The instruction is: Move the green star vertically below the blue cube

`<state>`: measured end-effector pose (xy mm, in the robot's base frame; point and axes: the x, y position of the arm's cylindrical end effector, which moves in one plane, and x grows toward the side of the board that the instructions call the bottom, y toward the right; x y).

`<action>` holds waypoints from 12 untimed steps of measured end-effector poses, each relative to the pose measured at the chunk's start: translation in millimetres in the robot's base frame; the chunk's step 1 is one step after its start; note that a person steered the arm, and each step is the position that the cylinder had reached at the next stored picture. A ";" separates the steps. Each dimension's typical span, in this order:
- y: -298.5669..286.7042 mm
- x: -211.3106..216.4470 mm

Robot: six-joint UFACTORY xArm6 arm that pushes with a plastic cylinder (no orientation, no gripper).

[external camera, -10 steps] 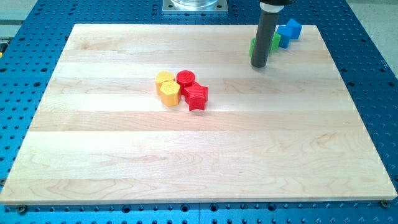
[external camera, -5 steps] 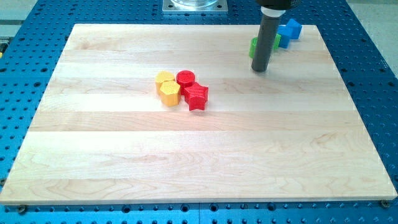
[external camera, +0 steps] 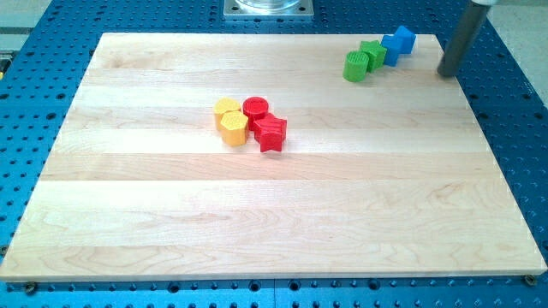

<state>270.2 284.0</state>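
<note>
My tip (external camera: 448, 74), a bare rod holding nothing, stands at the board's right edge, apart from the green star (external camera: 373, 54) wedged between the green cylinder (external camera: 354, 66) and blue cube (external camera: 399, 40), probably lining up a push.

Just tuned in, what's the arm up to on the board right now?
My tip sits at the board's right edge, right of the blue blocks and touching nothing. Two green blocks lie in a diagonal row with the blue ones near the view's top right. The yellow and red blocks cluster mid-board.
</note>
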 end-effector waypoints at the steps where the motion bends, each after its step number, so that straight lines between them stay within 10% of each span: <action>1: 7.5 -40.8; 4: -108.2 -36.2; 12: -134.6 95.1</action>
<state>365.3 149.4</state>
